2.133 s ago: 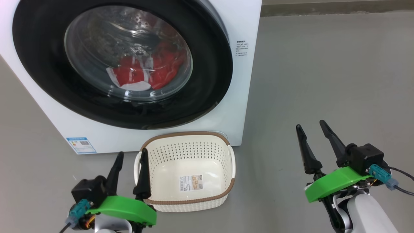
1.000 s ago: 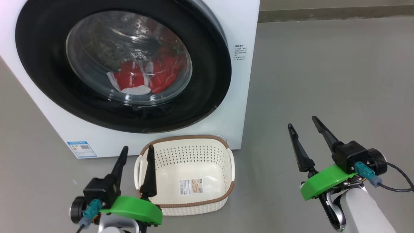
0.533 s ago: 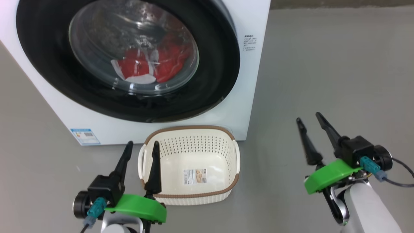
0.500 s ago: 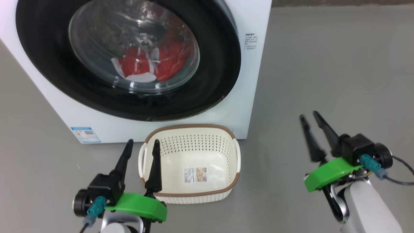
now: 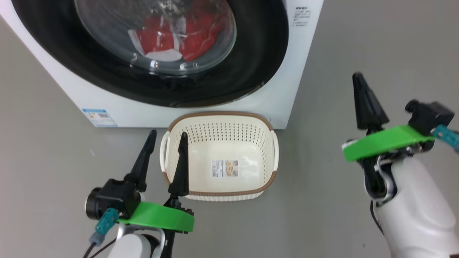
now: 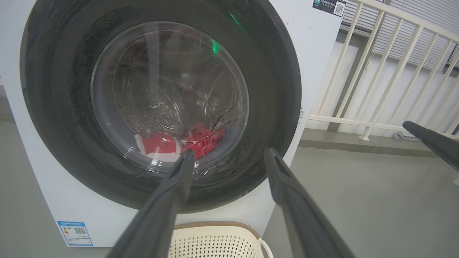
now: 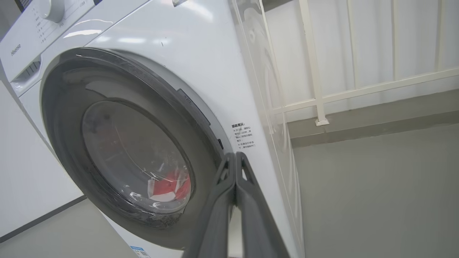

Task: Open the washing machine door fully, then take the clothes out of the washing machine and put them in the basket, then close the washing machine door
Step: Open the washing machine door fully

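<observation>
Right tool [image 5: 357,76]: dark fingers pressed together, holding nothing.
Left tool [image 5: 168,133]: fingers wide apart, holding nothing, near cream perforated plastic basket [image 5: 218,115].
Glossy black round washing machine door [image 5: 258,53]: closed; red-and-white clothes [image 5: 172,36] behind glass.

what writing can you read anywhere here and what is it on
"Hisense": on the control panel of the washing machine.
Chinese notice right of the washing machine door: too small to read.
Blue label low on the front: QR code, print too small.
Paper label in the basket: blurred.
Dark sticker with QR code, top corner: unreadable.
</observation>
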Motion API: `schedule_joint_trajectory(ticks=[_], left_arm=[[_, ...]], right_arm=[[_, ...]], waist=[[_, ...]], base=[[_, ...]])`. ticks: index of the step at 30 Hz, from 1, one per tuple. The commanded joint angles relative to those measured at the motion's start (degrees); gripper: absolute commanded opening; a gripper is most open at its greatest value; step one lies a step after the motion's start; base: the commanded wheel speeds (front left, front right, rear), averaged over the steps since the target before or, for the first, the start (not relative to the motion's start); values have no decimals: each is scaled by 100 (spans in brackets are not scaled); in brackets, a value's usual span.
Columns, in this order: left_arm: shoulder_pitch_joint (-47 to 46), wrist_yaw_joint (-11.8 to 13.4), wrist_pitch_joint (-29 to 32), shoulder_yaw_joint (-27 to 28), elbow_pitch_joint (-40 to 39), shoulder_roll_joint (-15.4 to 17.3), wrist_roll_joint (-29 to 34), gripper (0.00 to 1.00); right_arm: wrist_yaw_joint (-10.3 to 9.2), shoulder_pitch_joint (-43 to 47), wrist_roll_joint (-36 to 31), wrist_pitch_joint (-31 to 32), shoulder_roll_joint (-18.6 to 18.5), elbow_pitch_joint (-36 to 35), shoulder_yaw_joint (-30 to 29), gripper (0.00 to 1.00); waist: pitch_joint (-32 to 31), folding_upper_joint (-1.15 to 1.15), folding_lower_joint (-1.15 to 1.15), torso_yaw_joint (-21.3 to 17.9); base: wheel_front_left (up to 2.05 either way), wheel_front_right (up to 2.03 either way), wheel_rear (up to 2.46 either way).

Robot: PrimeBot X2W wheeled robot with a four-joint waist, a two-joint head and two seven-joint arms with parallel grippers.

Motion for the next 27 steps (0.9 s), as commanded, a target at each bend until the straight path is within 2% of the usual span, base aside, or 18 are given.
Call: schedule_joint_trajectory(ticks=[1, 11, 18, 27], left_arm=[[-189, 13, -69, 131, -228, 85, -33, 100], [-259, 111, -69, -37, -552, 85, 109, 100], [-382, 136, -69, -185, -699, 85, 153, 100], [-529, 145, -69, -377, -719, 85, 90, 100]], right_arm=[[3, -283, 151, -30, 11, -121, 106, 0], [3, -1098, 1594, 793, -39, -232, -198, 0], [3, -1600, 2695, 1697, -202, -167, -365, 0], [3, -2326, 4084, 3149, -228, 160, -652, 0]], waist=[[203, 0, 0, 108], [722, 0, 0, 191], [1070, 0, 0, 298], [1380, 0, 0, 405]], base=[[0, 0, 0], [0, 0, 0], [0, 0, 0], [0, 0, 0]])
